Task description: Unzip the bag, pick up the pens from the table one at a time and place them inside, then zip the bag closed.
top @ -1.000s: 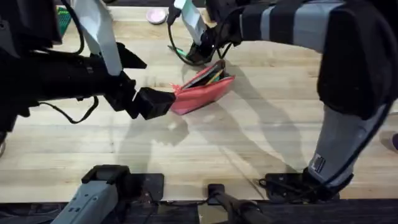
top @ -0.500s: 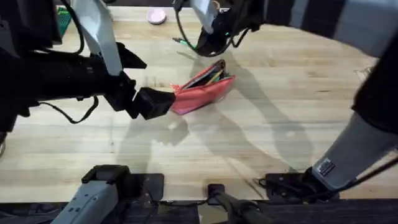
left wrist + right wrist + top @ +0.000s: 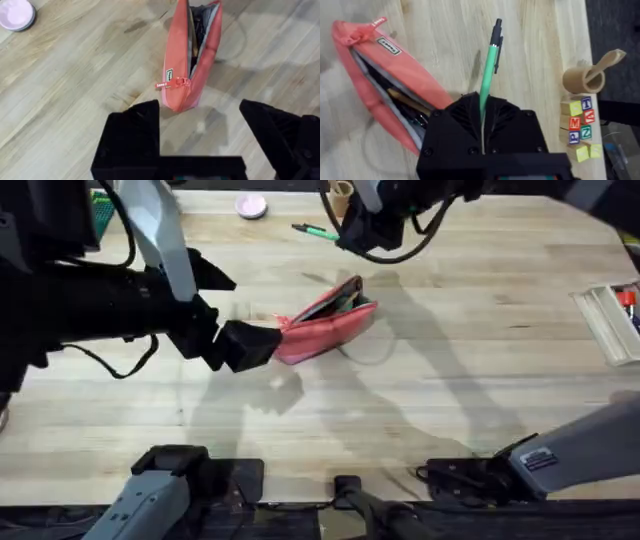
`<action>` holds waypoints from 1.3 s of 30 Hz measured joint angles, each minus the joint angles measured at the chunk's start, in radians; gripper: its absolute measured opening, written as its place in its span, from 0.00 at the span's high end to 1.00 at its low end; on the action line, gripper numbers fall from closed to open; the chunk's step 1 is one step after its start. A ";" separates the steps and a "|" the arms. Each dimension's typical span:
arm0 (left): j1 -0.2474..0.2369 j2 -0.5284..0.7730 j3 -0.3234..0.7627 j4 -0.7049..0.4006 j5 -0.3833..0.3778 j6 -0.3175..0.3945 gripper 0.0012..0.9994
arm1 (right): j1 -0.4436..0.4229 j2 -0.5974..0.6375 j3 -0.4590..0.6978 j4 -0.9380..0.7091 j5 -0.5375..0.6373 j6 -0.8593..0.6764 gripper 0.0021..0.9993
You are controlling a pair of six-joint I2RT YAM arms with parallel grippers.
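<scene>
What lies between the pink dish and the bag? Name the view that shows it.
Only bare table: the left wrist view shows plain wood from the pink dish to the bag.

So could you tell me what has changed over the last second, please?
The right gripper, shut on the green pen, has risen and swung toward the table's far edge, away from the bag. That swing has uncovered a clear case at the right edge. The left gripper has stayed at the bag's near end, and the bag is still unzipped in the same spot.
</scene>
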 joint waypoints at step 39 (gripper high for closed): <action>0.000 0.000 0.000 0.000 0.000 0.000 0.00 | -0.037 -0.264 -0.211 -0.230 0.000 -0.689 0.97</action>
